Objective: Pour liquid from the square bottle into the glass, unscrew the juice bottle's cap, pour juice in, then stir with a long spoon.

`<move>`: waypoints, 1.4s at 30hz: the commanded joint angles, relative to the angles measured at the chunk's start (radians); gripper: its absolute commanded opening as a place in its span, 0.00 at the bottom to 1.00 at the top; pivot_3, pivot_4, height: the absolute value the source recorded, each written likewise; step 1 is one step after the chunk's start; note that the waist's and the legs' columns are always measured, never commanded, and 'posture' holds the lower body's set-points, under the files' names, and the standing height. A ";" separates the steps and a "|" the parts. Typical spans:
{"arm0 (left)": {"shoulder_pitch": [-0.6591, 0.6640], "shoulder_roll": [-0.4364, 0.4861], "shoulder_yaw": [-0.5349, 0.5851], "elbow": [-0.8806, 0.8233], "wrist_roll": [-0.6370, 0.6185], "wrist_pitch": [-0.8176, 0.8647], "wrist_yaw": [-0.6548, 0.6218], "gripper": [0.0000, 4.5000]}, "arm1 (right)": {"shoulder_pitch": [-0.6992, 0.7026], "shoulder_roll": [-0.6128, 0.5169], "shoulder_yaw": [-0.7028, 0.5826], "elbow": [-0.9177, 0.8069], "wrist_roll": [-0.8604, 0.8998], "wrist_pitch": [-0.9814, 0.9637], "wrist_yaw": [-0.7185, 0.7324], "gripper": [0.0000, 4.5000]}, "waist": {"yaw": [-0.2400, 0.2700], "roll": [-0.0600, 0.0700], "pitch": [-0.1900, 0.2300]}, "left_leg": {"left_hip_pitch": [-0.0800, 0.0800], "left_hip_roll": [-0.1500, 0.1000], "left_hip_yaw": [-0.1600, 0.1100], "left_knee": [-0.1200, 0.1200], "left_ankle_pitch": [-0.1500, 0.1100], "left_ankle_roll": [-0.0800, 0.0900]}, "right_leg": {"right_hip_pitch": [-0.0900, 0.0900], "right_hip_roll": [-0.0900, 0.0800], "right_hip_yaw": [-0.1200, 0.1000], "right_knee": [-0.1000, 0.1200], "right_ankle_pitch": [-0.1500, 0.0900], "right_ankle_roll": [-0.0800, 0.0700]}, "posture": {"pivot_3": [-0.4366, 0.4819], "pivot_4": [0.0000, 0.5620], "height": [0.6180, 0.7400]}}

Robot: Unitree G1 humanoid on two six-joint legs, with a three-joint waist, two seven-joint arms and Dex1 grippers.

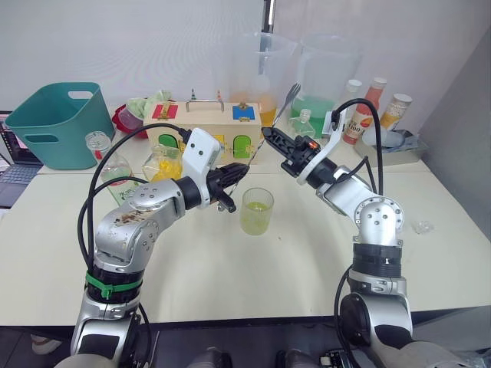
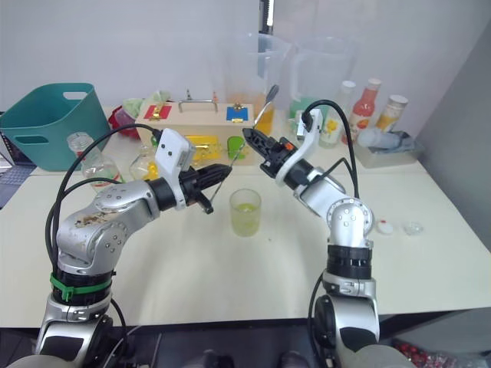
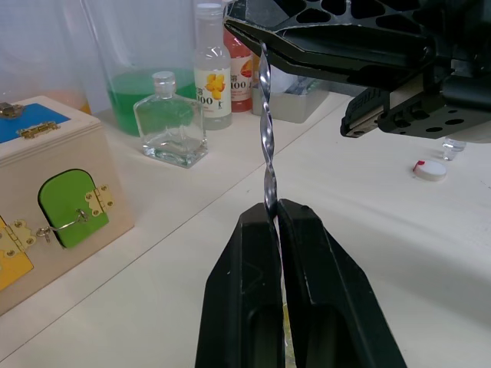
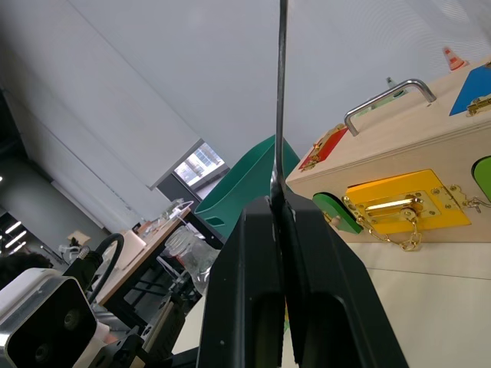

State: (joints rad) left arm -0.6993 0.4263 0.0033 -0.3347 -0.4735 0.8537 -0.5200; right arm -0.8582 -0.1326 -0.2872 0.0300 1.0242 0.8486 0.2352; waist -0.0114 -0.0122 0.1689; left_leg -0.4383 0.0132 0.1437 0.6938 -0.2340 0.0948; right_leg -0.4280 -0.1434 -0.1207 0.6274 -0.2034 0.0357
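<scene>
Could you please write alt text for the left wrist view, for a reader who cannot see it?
The left gripper is shut on the twisted stem of the long spoon, and the right gripper pinches the same stem higher up. Behind stand a wooden latch box and bottles.

The glass (image 1: 257, 211) below the long spoon (image 1: 270, 126)

At the far left of the table we see a teal basket (image 1: 57, 123), and a wooden latch box (image 1: 203, 126) with coloured doors sits far centre. Behind it stand two tall clear pitchers (image 1: 322, 77), one holding green liquid. Farther right we find a small clear square bottle (image 3: 169, 123), a yellow-labelled bottle (image 3: 212, 69) and a red bottle (image 1: 360, 115).
</scene>
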 commanded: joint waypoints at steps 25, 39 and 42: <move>0.246 0.279 0.291 -0.095 -0.260 -0.035 -0.221 0.99 | -0.128 -0.145 -0.041 0.075 -0.004 -0.019 0.102 0.00 | -0.002 0.001 0.000 | 0.000 0.000 0.001 -0.001 0.000 0.000 | -0.002 0.000 0.000 0.000 0.000 0.000 | 0.48 0.27 0.94; 0.551 0.279 0.351 -0.116 -0.248 -0.246 -0.332 0.99 | -0.164 -0.321 0.181 0.067 -0.271 -0.111 0.419 0.00 | -0.003 0.001 0.000 | 0.000 0.000 0.004 -0.001 -0.003 -0.005 | -0.005 -0.002 0.002 -0.002 -0.001 -0.001 | 0.48 0.27 0.94; 0.578 0.277 0.351 -0.118 -0.247 -0.264 -0.322 0.99 | -0.143 -0.327 0.231 0.042 -0.333 -0.157 0.469 0.00 | -0.001 0.001 0.000 | 0.000 0.000 0.004 -0.001 -0.003 -0.005 | -0.006 -0.002 0.002 -0.001 -0.001 -0.002 | 0.48 0.27 0.94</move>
State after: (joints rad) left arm -0.1236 0.7004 0.3359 -0.4229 -0.7170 0.6136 -0.8430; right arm -0.9987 -0.4474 -0.0677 0.1246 0.7207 0.7390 0.6710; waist -0.0126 -0.0115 0.1693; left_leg -0.4387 0.0136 0.1476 0.6927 -0.2369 0.0897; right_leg -0.4337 -0.1456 -0.1188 0.6258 -0.2044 0.0341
